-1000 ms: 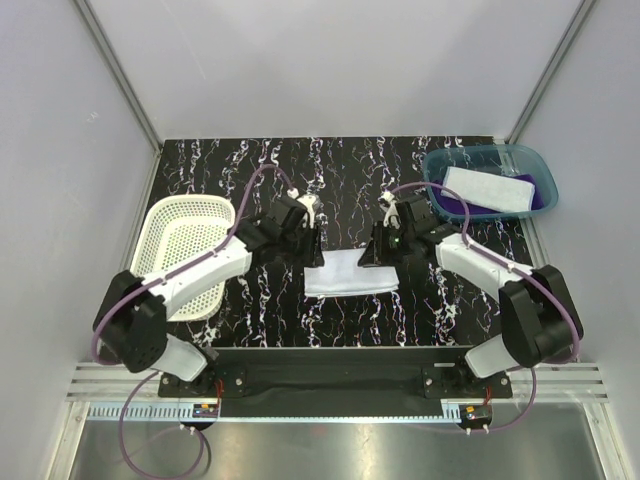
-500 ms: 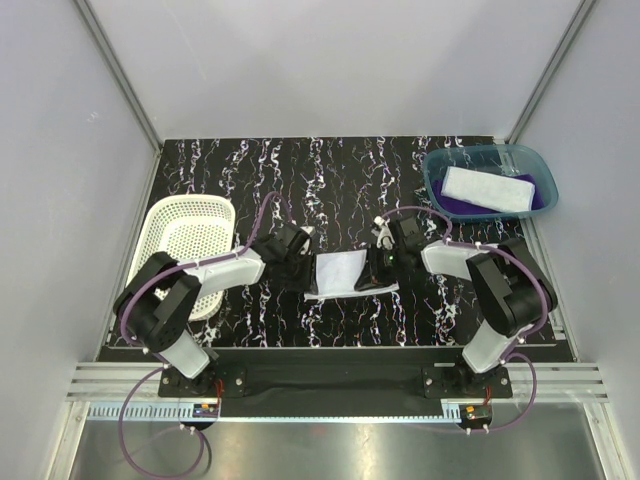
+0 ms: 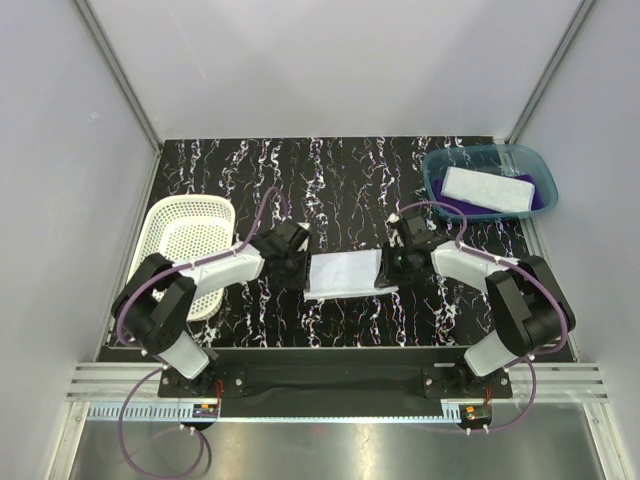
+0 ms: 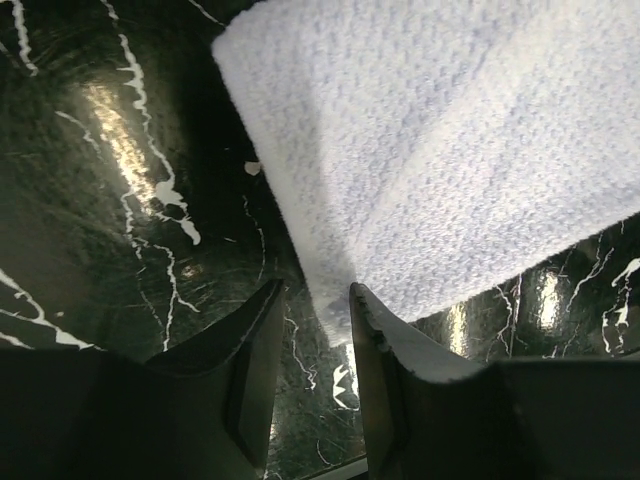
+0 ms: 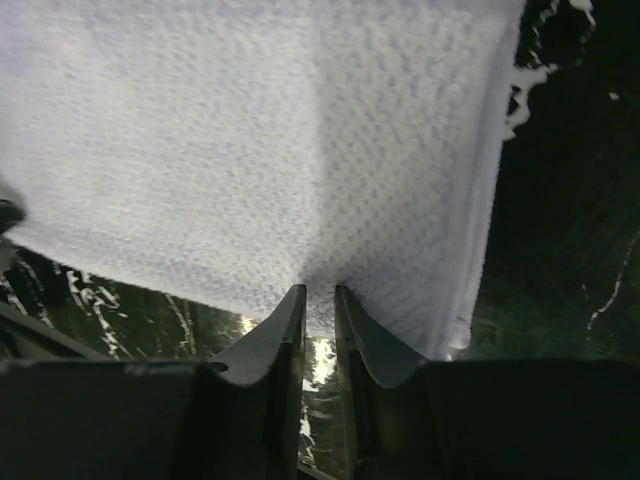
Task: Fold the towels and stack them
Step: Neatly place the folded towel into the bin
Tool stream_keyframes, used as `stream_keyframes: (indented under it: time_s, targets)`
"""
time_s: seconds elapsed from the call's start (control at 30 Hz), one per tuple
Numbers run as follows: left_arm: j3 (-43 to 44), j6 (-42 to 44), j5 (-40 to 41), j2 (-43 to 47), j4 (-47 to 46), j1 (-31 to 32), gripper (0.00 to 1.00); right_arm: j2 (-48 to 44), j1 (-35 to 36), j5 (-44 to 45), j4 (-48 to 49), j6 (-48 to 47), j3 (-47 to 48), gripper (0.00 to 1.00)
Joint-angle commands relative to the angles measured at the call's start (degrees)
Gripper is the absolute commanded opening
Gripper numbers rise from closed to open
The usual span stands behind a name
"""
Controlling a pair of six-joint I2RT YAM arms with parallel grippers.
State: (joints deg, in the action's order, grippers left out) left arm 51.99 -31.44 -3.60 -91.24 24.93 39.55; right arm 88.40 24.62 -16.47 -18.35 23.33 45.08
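Folded pale towel (image 3: 345, 272) lies flat mid-table (image 3: 340, 170), btwn the two claws. Right gripper (image 3: 386, 272) sits at its right edge, fingers nearly together, pinching the cloth. Left gripper (image 3: 303, 272) is at the left edge, fingers part-spread w/ the towel's edge btwn the tips; can't tell if it grips. Far right, teal bin (image 3: 434, 176) holds a second pale towel (image 3: 488, 188) atop a purple towel (image 3: 545, 198). White basket (image 3: 160, 238) at left

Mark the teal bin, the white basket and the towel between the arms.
teal bin (image 3: 485, 148): top external view, far rim.
white basket (image 3: 195, 198): top external view, far rim.
folded towel (image 3: 343, 272): top external view, middle of its upper face.
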Motion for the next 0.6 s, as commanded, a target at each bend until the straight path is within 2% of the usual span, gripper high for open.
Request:
stream_keyframes:
  time_s: [0.0,0.07,0.17,0.27,0.4,0.57]
  targets:
    - [-0.48,-0.90,3.51,5.10,-1.46,-0.35,0.38,0.90,-0.19,3.90,-0.63,-0.13,-0.61,0.25]
    - [2.48,0.14,4.81,6.77,0.28,-0.61,0.39,-0.50,-0.19,7.22,-2.29,0.83,0.53,0.27]
    - [7.84,2.52,4.22,6.78,1.01,-1.14,0.41,-3.93,-0.19,7.51,-5.73,1.36,3.25,0.29]
    - [8.74,2.71,0.18,4.59,-3.63,-1.58,0.41,-7.62,-0.19,6.98,-6.09,2.24,3.26,0.30]
    - [7.52,1.65,-4.13,-0.33,-10.06,-1.76,0.41,-7.28,-0.19,8.99,-6.78,4.35,0.98,0.27]
    - [9.27,2.09,-0.72,-7.37,-8.58,-3.25,0.40,-5.79,-0.19,12.33,-4.42,9.27,-1.92,0.24]
